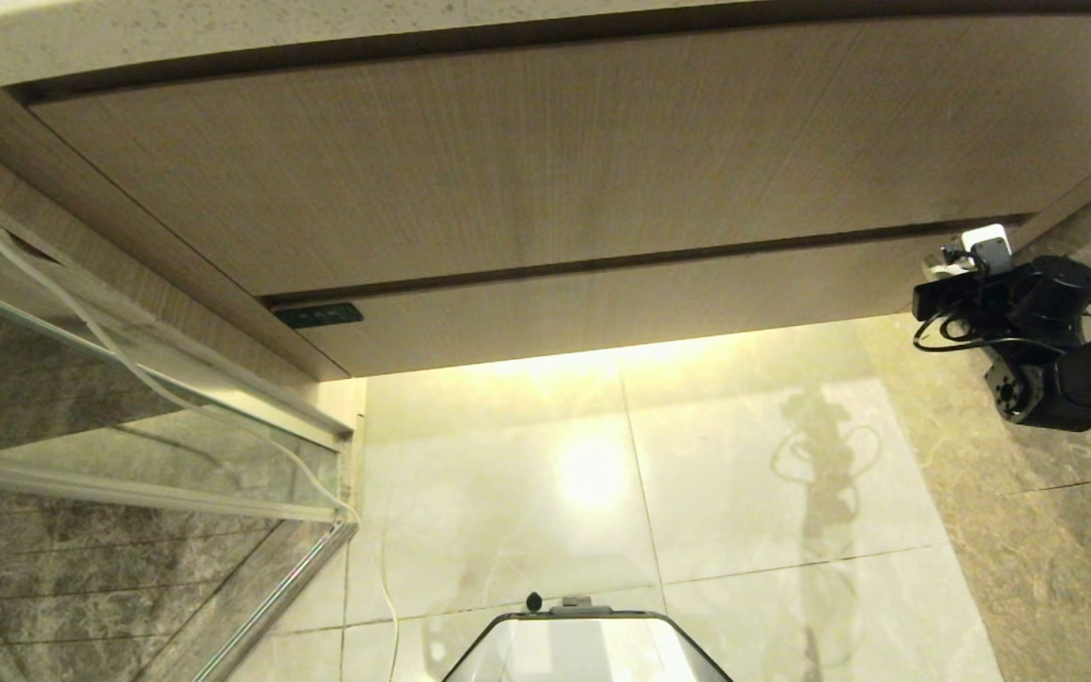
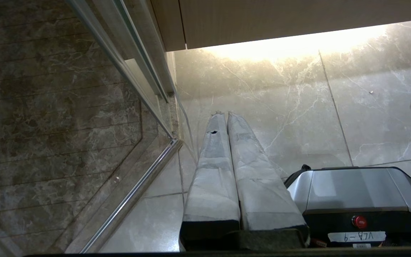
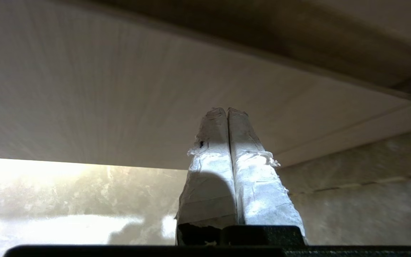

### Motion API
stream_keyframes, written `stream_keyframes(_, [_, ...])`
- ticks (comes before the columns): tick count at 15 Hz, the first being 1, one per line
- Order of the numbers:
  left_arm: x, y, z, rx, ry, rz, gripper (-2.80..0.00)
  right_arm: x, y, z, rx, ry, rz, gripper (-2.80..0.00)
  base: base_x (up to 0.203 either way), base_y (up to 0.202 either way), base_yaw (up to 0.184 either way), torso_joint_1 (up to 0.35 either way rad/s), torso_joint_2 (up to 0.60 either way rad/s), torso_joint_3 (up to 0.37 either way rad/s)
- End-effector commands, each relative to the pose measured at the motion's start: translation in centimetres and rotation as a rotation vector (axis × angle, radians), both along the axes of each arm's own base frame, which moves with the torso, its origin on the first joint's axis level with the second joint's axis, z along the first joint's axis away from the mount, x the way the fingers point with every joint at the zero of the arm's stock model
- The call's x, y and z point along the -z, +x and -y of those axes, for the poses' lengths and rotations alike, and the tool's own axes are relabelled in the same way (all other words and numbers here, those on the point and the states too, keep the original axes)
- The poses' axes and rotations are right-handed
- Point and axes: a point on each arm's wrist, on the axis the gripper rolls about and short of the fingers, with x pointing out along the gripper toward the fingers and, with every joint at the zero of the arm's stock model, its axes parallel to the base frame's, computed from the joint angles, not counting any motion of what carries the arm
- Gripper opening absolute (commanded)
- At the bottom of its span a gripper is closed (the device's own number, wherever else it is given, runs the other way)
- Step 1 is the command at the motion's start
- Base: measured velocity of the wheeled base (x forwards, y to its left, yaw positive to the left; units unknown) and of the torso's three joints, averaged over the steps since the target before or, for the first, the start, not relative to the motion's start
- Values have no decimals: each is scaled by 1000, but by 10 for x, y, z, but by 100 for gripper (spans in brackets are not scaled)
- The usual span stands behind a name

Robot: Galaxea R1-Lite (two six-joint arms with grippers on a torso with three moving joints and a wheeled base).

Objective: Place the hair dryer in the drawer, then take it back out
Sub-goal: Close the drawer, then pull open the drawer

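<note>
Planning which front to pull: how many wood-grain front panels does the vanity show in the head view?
2. The taller plain panel sits under the countertop; the shallow drawer, with a dark label, runs just below it. More may lie beyond the frame.

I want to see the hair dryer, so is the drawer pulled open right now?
No, the drawer sits flush and closed under the taller panel, showing nothing inside.

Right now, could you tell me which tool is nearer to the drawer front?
The right. The right tool, shut and empty, points up at the closed drawer near its right end. The left tool, shut, hangs high over the floor tiles beside the glass door.
</note>
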Motion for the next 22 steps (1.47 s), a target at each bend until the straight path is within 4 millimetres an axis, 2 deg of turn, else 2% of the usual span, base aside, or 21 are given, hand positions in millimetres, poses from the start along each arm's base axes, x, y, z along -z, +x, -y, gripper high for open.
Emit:
stream_keyframes(1, [0,0,0,0,0,0,-280,12,7,3,1,-3,-1,-280,0,0,0,0,0,0])
stream_keyframes(6, [0,0,0,0,0,0,-280,6,2,1,2,6,-24,-280,0,0,0,0,0,0])
stream_keyframes(9, [0,0,0,0,0,0,-280,-44,-24,-7,2,6,-29,-280,0,0,0,0,0,0])
stream_keyframes(12, [0,0,0,0,0,-1,-280,-44,-28,-8,2,17,-62,-280,0,0,0,0,0,0])
stream_keyframes(14, [0,0,0,0,0,-1,-280,-43,-46,-14,2,78,-233,-280,0,0,0,0,0,0])
stream_keyframes(15, [0,0,0,0,0,-1,-280,-59,-67,-21,2,103,-301,-280,0,0,0,0,0,0])
stream_keyframes(17, [0,0,0,0,0,-1,-280,-111,-128,-41,2,130,-366,-280,0,0,0,0,0,0])
stream_keyframes(18, [1,0,0,0,0,-3,-280,-123,-157,-52,-8,154,-406,-280,0,0,0,0,0,0])
stream_keyframes(19, [1,0,0,0,0,-3,-280,-141,-194,-69,-33,170,-388,-280,0,0,0,0,0,0])
stream_keyframes(20, [1,0,0,0,0,-3,-280,-162,-241,-87,-60,175,-337,-280,0,0,0,0,0,0])
stream_keyframes(21, [0,0,0,1,0,0,-280,-173,-289,-105,-89,175,-284,-280,0,0,0,0,0,0])
stream_keyframes(22, [0,0,0,1,0,0,-280,-173,-344,-124,-130,170,-221,-280,0,0,0,0,0,0])
